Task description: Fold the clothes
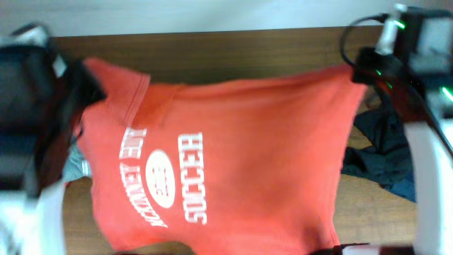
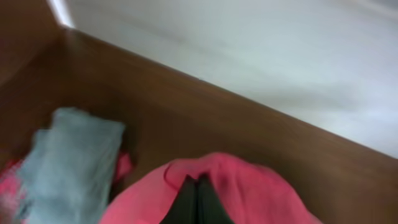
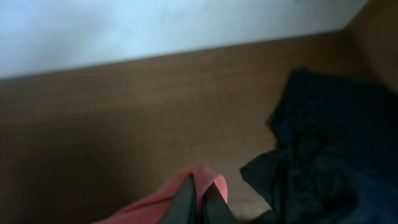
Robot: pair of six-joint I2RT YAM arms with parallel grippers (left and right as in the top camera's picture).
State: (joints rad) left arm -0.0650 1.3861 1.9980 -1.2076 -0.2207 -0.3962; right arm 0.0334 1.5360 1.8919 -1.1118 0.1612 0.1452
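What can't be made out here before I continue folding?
Overhead: orange T-shirt runs off the bottom edge.
Overhead: navy garment partly hidden by the right arm.
Left wrist: grey cloth too blurred to identify.
Wrist views: left gripper, right gripper bite depth cut off at bottom edge.

Count: 1 orange-red T-shirt [image 1: 269, 142], 1 dark navy garment [image 1: 386, 152], 1 grey garment [image 2: 78, 162]. 2 grippers: left gripper [image 2: 198, 202], right gripper [image 3: 198, 202]. 1 worktop [image 1: 212, 46].
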